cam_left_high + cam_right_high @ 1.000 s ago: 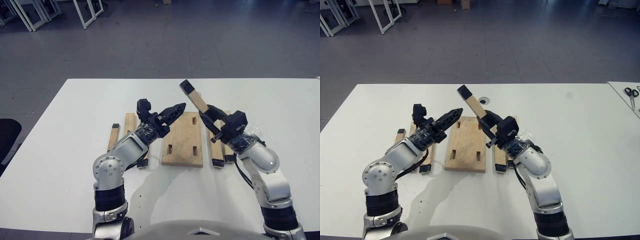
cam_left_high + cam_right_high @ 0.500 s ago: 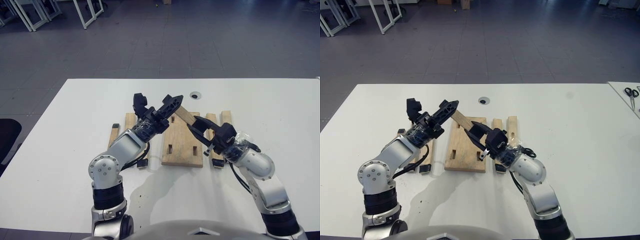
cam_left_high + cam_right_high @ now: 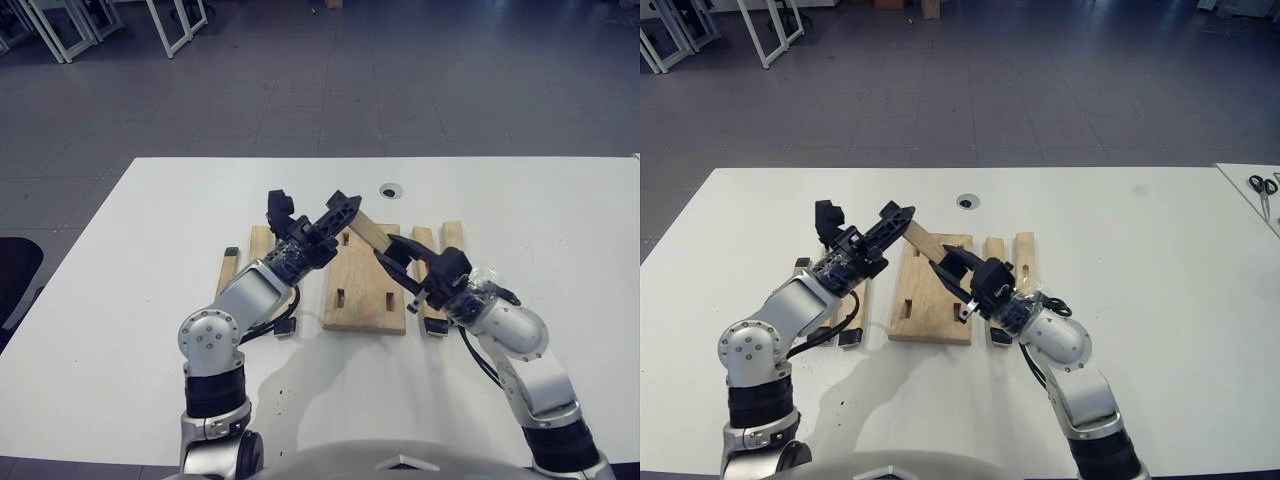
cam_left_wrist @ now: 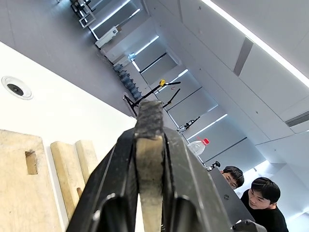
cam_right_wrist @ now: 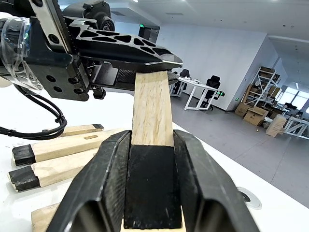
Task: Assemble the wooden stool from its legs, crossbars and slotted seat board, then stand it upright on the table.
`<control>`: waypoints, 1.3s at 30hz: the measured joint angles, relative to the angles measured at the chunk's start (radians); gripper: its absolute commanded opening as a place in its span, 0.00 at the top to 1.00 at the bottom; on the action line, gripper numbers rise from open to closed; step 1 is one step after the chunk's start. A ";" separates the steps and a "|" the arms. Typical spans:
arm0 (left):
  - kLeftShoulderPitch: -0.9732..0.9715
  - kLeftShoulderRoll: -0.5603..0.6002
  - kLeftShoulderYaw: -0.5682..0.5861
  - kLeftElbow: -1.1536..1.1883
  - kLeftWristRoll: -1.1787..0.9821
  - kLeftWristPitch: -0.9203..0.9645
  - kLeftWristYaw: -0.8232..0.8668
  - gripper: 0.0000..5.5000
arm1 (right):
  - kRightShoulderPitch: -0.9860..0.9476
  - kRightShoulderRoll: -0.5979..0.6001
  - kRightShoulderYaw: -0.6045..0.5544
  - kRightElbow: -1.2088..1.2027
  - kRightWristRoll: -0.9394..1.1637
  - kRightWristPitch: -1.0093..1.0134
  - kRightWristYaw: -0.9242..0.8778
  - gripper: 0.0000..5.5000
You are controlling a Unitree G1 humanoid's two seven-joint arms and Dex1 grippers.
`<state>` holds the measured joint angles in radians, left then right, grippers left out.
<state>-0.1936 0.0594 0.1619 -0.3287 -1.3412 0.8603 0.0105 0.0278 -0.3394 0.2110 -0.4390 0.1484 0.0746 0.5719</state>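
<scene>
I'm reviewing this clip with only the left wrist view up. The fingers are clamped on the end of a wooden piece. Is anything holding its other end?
Observer: Yes, the right gripper is shut on the other end of that crossbar.
Operator: Is that end plain wood?
Observer: No, the end it grips has a black cap.
Operator: Are any parts lying where my view doesn't reach?
Observer: Yes, wooden pieces lie flat on the table to the left of the seat board.
</scene>
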 measured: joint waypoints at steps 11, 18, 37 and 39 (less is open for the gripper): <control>-0.031 0.077 0.157 0.076 0.244 -0.271 0.080 0.92 | 0.042 -0.054 0.009 0.045 -0.127 -0.010 -0.035 0.51; 0.097 0.117 0.141 0.075 0.625 -0.425 0.111 0.92 | 0.055 -0.056 0.004 0.073 -0.146 -0.011 -0.062 0.51; 0.206 0.084 0.080 0.005 0.873 -0.439 0.108 0.92 | 0.084 -0.071 0.003 0.085 -0.166 -0.016 -0.066 0.51; 0.204 0.081 0.078 0.010 0.883 -0.441 0.103 0.92 | 0.084 -0.073 0.003 0.085 -0.166 -0.016 -0.065 0.51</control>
<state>0.0107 0.1400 0.2401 -0.3186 -0.4580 0.4193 0.1132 0.1123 -0.4125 0.2136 -0.3542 -0.0172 0.0588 0.5068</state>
